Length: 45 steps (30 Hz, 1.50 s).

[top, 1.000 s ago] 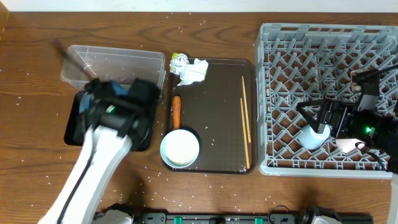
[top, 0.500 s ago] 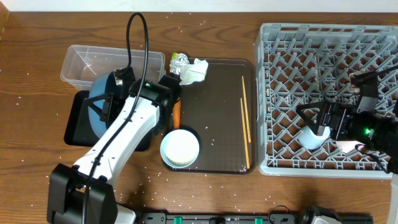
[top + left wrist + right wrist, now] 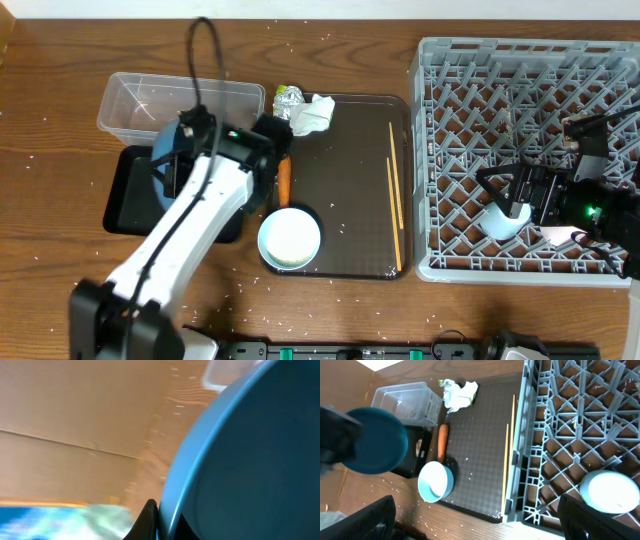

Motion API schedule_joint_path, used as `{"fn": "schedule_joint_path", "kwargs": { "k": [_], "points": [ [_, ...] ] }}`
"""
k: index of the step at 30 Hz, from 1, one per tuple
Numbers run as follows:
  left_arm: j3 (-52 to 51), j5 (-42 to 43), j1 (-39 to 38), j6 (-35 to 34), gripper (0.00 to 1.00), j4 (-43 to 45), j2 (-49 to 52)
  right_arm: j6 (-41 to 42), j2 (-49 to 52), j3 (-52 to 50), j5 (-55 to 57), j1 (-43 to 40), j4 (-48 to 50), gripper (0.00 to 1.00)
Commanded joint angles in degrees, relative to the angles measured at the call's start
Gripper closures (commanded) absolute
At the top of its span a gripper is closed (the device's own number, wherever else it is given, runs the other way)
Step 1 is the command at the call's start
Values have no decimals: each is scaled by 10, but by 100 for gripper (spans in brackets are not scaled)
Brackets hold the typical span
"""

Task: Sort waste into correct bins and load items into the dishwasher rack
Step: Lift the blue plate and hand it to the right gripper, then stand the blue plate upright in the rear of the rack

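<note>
My left gripper [image 3: 182,155] is shut on the rim of the large dark-blue plate [image 3: 160,165] and holds it tilted above the black tub [image 3: 122,208], next to the clear tub [image 3: 150,98]. In the left wrist view the plate [image 3: 250,460] fills the right half of the frame, pinched between the fingers [image 3: 162,520]. The carrot [image 3: 284,178], white paper [image 3: 314,112], wrapper [image 3: 287,97], chopsticks [image 3: 395,195] and bowl [image 3: 290,238] lie on the brown tray. My right gripper [image 3: 497,195] is open over a pale cup [image 3: 505,222] in the grey rack [image 3: 520,50].
The brown tray [image 3: 345,180] lies between the tubs and the rack. Rice grains are scattered over the wooden table [image 3: 60,270]. The right wrist view shows the plate [image 3: 375,440], bowl [image 3: 436,481], carrot [image 3: 441,442], chopsticks [image 3: 507,460] and cup [image 3: 610,491].
My left arm has moved only slightly with the plate, still over the black tub beside the clear tub. The right arm has not moved.
</note>
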Motion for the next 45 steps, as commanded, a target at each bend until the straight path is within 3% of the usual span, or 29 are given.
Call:
{"fn": "schedule_joint_path", "kwargs": {
  "k": [1,4,7,10,13,18,22,26,29,31,33,34,35,38,41,45],
  "points": [
    [74,173,-2,36,94,34,-71,-40,0,-1,-24,9,0,3],
    [94,339,-2,125,94,101,-122,-81,0,-1,-75,37,-2,3],
    [93,512,-2,165,94,161,-163,-92,0,-1,-92,84,2,5],
    [93,614,-5,180,94,188,-185,-92,1,-1,-92,148,21,9],
    [93,627,-23,180,94,192,-196,-80,6,-1,-82,207,58,14],
    [93,631,-63,180,94,211,-210,10,31,-1,44,278,110,20],
    [93,631,-98,180,94,231,-223,25,61,-1,64,316,142,43],
    [93,631,-119,180,94,235,-229,73,91,-1,181,330,143,47],
    [93,631,-128,180,94,234,-231,73,104,-1,185,330,146,66],
    [93,631,-133,180,94,235,-232,73,108,-1,185,330,150,93],
    [93,631,-135,180,94,235,-231,69,106,-1,185,330,155,99],
    [93,631,-135,180,90,235,-231,68,104,-1,185,330,158,99],
    [93,631,-135,180,72,236,-231,61,101,-1,185,330,162,99],
    [93,631,-135,180,2,235,-231,49,87,-1,213,330,170,99],
    [93,629,-135,184,2,234,-233,71,72,-1,362,325,162,99],
    [93,624,-135,185,2,232,-242,197,68,-1,707,294,129,99]
  ]
}}
